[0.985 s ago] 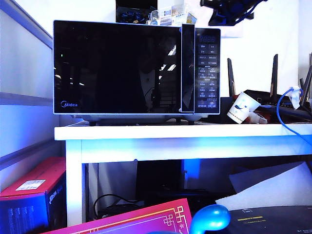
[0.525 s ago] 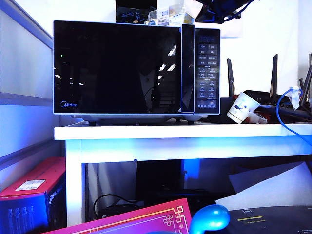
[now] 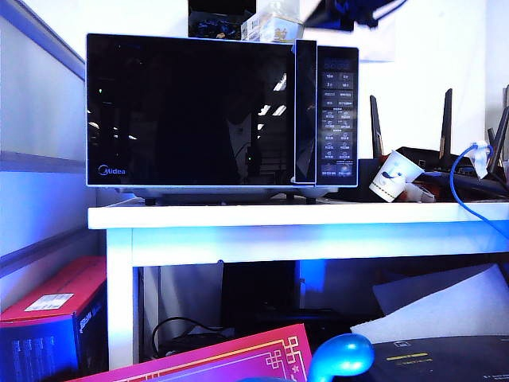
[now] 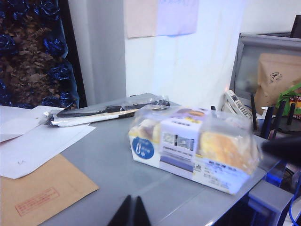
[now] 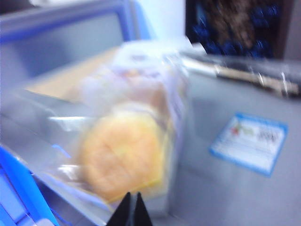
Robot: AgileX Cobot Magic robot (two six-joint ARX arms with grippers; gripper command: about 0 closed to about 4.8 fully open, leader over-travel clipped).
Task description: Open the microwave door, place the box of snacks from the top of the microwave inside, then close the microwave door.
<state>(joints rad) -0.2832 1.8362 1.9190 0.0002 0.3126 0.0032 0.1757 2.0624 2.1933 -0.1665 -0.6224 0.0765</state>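
Observation:
The black microwave (image 3: pixel 223 111) stands on the white table with its glossy microwave door (image 3: pixel 191 111) closed. On its grey top lies the box of snacks (image 3: pixel 274 24), pale and translucent with yellow-orange buns (image 4: pixel 195 148). My left gripper (image 4: pixel 131 214) is shut and empty, hovering over the microwave top a short way from the box. My right gripper (image 5: pixel 131 209) is shut too, its tips close to the box's end (image 5: pixel 127 155); whether they touch it I cannot tell. The right arm (image 3: pixel 350 12) shows as a dark shape above the microwave's right corner.
A brown envelope (image 4: pixel 42 193), white papers (image 4: pixel 37 136) and a bagged dark tool (image 4: pixel 108 113) lie on the microwave top. A blue-bordered label (image 5: pixel 249 141) is stuck there. A tipped paper cup (image 3: pixel 395 177), router antennas (image 3: pixel 448 119) and a blue cable (image 3: pixel 461 183) crowd the table's right.
The right arm has swung left and turned towards the box of snacks. The box appears shifted slightly left on the microwave top. The door stays closed.

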